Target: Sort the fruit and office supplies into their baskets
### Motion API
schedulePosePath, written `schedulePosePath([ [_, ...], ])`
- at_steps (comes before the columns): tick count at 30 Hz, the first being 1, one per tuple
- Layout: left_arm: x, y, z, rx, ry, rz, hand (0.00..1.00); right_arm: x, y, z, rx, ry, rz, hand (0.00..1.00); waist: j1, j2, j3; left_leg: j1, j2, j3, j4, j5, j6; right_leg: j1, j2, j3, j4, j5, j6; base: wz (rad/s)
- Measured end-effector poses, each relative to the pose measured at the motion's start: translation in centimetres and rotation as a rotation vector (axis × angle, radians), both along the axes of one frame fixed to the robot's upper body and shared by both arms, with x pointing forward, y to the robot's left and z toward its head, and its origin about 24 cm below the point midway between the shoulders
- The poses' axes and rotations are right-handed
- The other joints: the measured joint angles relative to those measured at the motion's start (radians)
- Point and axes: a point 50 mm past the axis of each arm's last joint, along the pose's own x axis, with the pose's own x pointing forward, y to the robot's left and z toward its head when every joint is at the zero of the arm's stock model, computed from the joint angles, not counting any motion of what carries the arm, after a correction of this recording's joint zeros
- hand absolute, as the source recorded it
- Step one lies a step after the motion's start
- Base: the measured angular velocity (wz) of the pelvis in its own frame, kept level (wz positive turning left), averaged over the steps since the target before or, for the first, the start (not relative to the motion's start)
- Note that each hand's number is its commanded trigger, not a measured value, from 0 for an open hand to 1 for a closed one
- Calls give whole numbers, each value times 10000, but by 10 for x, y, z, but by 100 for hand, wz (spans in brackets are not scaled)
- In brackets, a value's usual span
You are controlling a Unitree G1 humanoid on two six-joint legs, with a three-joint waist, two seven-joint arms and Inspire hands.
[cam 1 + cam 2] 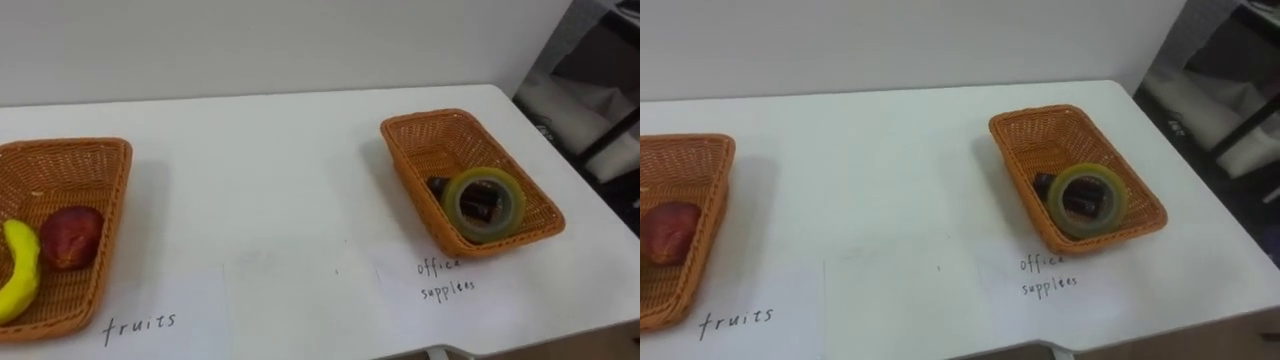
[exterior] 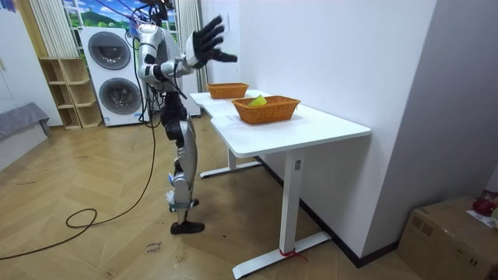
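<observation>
Two woven baskets stand on the white table (image 1: 270, 190). The left basket (image 1: 112, 225), above a handwritten fruit label, holds a yellow banana (image 1: 22, 275) and a red apple (image 1: 70, 237). The right basket (image 1: 402, 172), above the office supplies label, holds a roll of yellowish tape (image 1: 484, 203) leaning on a small dark item (image 1: 438, 185). In the room view I stand at the table's long side, and my right hand (image 2: 206, 43) is raised at head height with its fingers spread and nothing in it, well above both baskets.
A white wall runs behind the table. Past the table's right edge (image 1: 590, 190) are dark shelves with pale bags. Two stacked washing machines (image 2: 113, 74) and a wooden shelf (image 2: 66, 89) stand behind me, and a cardboard box (image 2: 447, 233) sits on the floor.
</observation>
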Motion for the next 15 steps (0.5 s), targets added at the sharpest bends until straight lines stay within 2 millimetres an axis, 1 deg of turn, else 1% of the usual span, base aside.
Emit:
schedulePosePath([
  [2, -2, 0, 0, 73, -12, 126, 0, -10, -5, -21, 1419, -144, -674, 0, -67, 17, 20, -7, -3, -25, 3, -1, 1, 22, 0, -1, -20, 0, 0, 3],
  [3, -2, 0, 0, 96, -15, 133, 0, -13, -6, -27, 1708, -108, -868, 0, -77, 18, 19, -18, -5, -32, 7, -2, 3, 19, -1, -1, -24, -1, -1, 0],
  [4, -1, 0, 0, 153, -29, 146, 0, -19, -7, -37, 2256, -30, -1193, 0, -57, 85, -3, -30, -7, -29, 10, -6, 5, 5, -5, 2, -31, -4, -3, 0],
  [5, -2, 0, 0, 189, -28, 153, 0, -24, -7, -46, 2762, -6, -1496, 0, -40, 89, -5, -39, -24, -41, 12, -15, 5, 24, -8, 1, -113, -9, -10, -3],
  [6, -2, 0, 1, 200, -41, 152, 0, -27, -7, -50, 2944, 36, -1688, 0, -48, 139, -23, -41, -50, -41, 13, -23, 6, 42, -7, -1, -169, -9, -10, 0],
  [7, -1, 0, 1, 216, -95, 143, 0, -33, -8, -59, 3280, 218, -2038, 0, -55, 152, -30, -45, -79, -45, 12, -30, 12, 40, -14, -18, -166, -10, -10, 0],
  [8, -1, 0, 1, 241, -130, 134, 0, -39, -10, -68, 3618, 428, -2344, 0, -63, 228, -57, -43, -86, -56, 12, -42, 21, 44, -19, -28, -165, -20, -7, 3],
  [9, 0, 0, 1, 264, -150, 129, 0, -41, -10, -73, 3791, 517, -2480, 0, -57, 250, -67, -40, -94, -61, 11, -46, 23, 44, -22, -29, -164, -31, -3, 0],
  [11, 3, 1, 2, 372, -244, 115, 0, -53, -11, -93, 4376, 1051, -3226, 0, -80, 324, -75, -36, -107, -34, 10, -48, 26, 70, -23, -31, -162, -48, 2, 4],
  [13, 6, 1, 2, 424, -368, 94, 0, -62, -10, -107, 4740, 1522, -3851, 0, -53, 389, -56, -37, -101, -36, 7, -48, 24, 74, -18, -40, -157, -58, -5, 2],
  [14, 8, 2, 3, 455, -416, 95, 0, -67, -8, -115, 5049, 1644, -4176, 0, -46, 425, -30, -38, -96, -37, -6, -48, 22, 68, -15, -42, -150, -69, -13, 0],
  [15, 9, 2, 3, 470, -454, 88, 0, -69, -7, -118, 5200, 1720, -4306, 0, -52, 436, -22, -37, -94, -38, -9, -48, 21, 67, -14, -41, -149, -75, -15, 0],
])
